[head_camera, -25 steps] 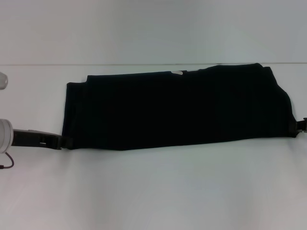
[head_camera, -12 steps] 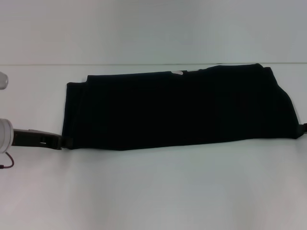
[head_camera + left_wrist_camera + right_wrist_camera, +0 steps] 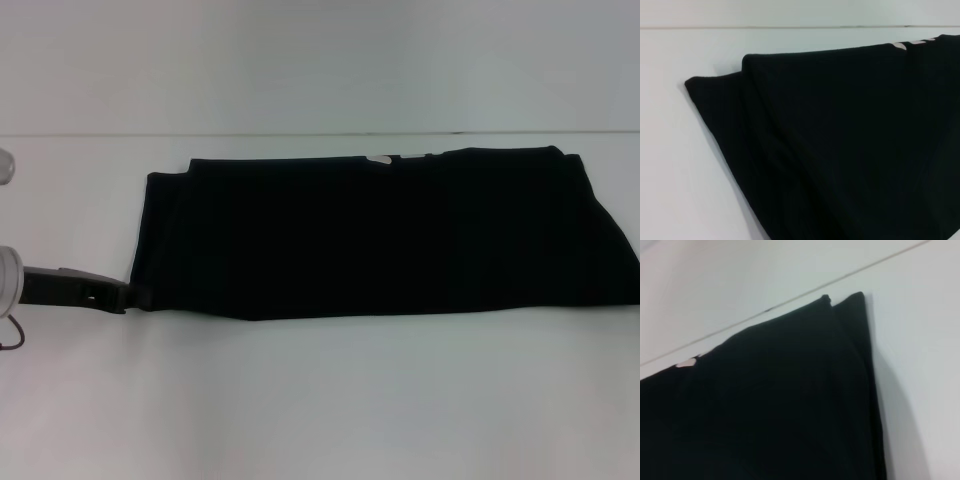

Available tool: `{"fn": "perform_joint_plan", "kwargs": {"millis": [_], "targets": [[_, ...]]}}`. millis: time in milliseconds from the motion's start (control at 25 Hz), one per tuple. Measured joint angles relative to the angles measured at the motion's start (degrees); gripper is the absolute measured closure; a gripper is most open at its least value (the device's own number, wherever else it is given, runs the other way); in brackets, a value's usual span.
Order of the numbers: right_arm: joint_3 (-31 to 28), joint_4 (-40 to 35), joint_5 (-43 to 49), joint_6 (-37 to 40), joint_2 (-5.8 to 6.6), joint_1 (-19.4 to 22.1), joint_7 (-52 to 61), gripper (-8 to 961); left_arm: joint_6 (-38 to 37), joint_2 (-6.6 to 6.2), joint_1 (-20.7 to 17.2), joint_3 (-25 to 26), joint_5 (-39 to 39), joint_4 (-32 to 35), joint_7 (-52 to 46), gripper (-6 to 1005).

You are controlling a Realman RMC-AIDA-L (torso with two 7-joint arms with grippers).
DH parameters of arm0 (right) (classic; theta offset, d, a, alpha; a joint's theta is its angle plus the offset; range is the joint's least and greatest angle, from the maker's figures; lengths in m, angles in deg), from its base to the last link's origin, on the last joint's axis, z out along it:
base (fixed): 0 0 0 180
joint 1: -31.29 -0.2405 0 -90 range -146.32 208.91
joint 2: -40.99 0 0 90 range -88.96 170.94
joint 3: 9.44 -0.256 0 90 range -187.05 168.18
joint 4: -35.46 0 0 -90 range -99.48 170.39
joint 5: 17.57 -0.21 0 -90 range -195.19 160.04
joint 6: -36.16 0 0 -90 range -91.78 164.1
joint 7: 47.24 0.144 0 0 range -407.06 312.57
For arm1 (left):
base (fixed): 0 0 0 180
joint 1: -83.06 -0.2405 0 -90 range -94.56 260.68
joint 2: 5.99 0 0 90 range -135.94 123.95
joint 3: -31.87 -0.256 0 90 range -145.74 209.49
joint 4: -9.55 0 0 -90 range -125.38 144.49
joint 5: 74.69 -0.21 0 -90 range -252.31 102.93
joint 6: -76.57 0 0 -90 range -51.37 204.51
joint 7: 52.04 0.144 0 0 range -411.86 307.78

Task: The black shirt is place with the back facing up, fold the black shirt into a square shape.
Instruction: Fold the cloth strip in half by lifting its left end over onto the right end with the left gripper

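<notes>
The black shirt (image 3: 385, 235) lies flat on the white worktop (image 3: 320, 400) as a long band running across the middle, already folded lengthwise, its near edge sagging slightly toward the left end. A small pale neck tag (image 3: 380, 158) shows on the far edge, a little right of centre. The shirt's right end runs up to the edge of the head view. At the left end, the layers are stacked with one fold edge set slightly inside the other, and the left wrist view (image 3: 840, 150) shows those soft overlapping folds meeting at a blunt corner. The right wrist view (image 3: 775, 405) shows the opposite far corner, two layered tips sitting side by side against the worktop.

The left hand (image 3: 128, 297) sits low on the worktop right at the shirt's near left corner, clenched on the cloth. The right hand is out of sight.
</notes>
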Motion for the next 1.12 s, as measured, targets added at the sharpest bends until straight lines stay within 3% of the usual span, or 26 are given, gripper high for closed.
{"fn": "perform_joint_plan", "kwargs": {"millis": [480, 1120], "targets": [[-0.9, -0.8, -2.9, 2.6, -0.08, 4.4, -1.2, 890, 0.0, -0.31, -0.1, 0.6, -1.3, 0.3, 3.1, 893], [-2.9, -0.9, -3.1, 5.7, 0.18, 4.3, -1.9, 853, -1.5, -0.50, 0.3, 2.8, -1.0, 0.9, 2.4, 873]]}}
